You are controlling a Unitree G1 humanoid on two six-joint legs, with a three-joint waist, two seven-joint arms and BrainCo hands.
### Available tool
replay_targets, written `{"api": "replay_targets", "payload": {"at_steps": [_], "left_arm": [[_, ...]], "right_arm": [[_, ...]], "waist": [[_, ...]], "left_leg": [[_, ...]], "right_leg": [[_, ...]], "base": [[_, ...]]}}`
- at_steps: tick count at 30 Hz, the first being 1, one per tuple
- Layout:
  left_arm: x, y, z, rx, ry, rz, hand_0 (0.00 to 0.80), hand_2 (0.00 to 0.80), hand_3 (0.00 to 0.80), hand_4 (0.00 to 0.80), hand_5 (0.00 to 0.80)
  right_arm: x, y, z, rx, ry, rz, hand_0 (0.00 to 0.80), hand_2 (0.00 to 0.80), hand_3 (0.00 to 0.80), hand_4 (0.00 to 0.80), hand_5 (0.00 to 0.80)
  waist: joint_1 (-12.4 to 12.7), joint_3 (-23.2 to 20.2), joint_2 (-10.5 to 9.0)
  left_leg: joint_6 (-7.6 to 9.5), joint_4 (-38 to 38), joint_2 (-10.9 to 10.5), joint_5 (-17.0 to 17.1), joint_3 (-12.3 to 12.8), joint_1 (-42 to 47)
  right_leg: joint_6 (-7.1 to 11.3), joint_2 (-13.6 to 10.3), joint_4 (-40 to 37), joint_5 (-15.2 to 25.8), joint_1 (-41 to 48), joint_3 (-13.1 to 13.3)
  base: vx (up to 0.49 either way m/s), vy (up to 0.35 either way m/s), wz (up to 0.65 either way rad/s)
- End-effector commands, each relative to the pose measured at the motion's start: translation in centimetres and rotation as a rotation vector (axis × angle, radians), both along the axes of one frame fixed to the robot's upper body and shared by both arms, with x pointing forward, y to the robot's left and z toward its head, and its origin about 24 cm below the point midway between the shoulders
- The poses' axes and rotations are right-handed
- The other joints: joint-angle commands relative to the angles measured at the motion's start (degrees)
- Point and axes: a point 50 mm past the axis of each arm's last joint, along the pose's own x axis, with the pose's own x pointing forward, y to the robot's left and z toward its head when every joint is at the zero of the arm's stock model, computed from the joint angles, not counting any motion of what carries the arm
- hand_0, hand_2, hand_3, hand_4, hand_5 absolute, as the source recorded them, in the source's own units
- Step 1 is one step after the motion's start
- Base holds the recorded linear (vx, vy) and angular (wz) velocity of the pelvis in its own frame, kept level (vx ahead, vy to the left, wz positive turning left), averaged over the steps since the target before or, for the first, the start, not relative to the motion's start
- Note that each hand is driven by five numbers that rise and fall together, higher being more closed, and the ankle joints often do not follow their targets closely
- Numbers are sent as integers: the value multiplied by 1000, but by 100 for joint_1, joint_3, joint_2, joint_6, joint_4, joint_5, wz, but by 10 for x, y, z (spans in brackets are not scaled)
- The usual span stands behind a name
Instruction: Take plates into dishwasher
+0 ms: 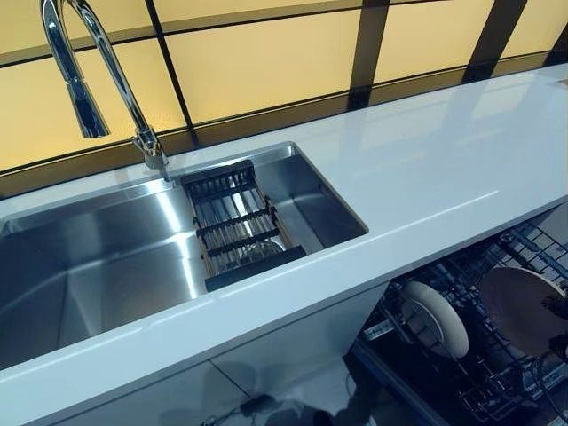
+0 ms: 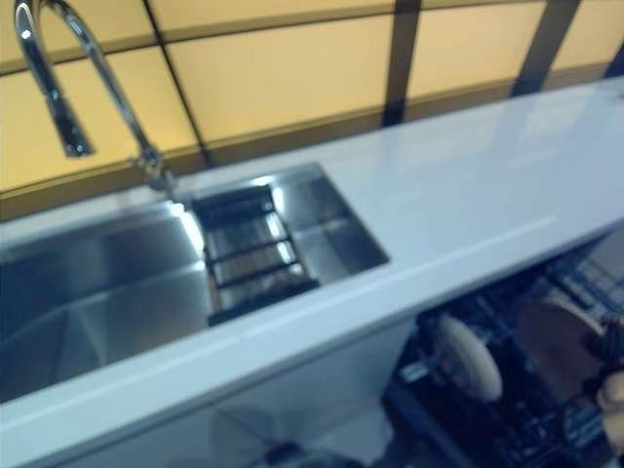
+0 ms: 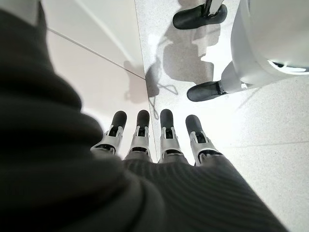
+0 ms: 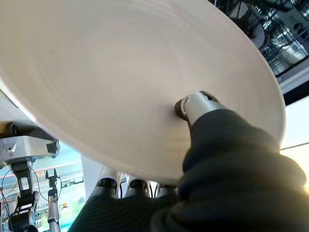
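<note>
A cream plate (image 1: pixel 519 306) is held on edge over the dishwasher's dark wire rack (image 1: pixel 479 377) at the lower right, below the counter. My right hand (image 1: pixel 559 312) is shut on it. In the right wrist view the thumb (image 4: pixel 193 104) presses the plate's face (image 4: pixel 120 72), and the fingers (image 4: pixel 137 186) curl under its rim. A second cream plate (image 1: pixel 433 318) stands upright in the rack, to the left of the held one. My left hand (image 3: pixel 169 140) shows only in its own wrist view, hanging over the pale floor with straight fingers and holding nothing.
A white counter (image 1: pixel 444 160) runs across the view above the dishwasher. A steel sink (image 1: pixel 89 266) is set into it at the left, with a tall chrome faucet (image 1: pixel 89 71) and a dark slatted drain rack (image 1: pixel 232 222) across the basin.
</note>
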Motion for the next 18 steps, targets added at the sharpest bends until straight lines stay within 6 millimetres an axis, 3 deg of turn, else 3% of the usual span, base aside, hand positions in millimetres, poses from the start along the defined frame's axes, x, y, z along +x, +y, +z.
{"api": "replay_targets", "payload": {"at_steps": [1, 18], "left_arm": [[12, 18, 7, 64, -34, -38, 0, 0, 0, 0, 0], [30, 8, 10, 26, -84, -50, 0, 0, 0, 0, 0]], "right_arm": [[20, 0, 19, -57, -113, -10, 800, 800, 800, 800, 800], [33, 4, 11, -27, -94, -21, 800, 800, 800, 800, 800]], "waist": [[210, 13, -132], [242, 194, 276]], "left_leg": [[399, 23, -189, -361, -37, -42], [341, 23, -219, -272, -88, -166]], "right_leg": [[306, 55, 19, -229, 103, -367], [284, -13, 19, -240, -29, -425]], "base": [[-42, -12, -1], [-23, -4, -1]]}}
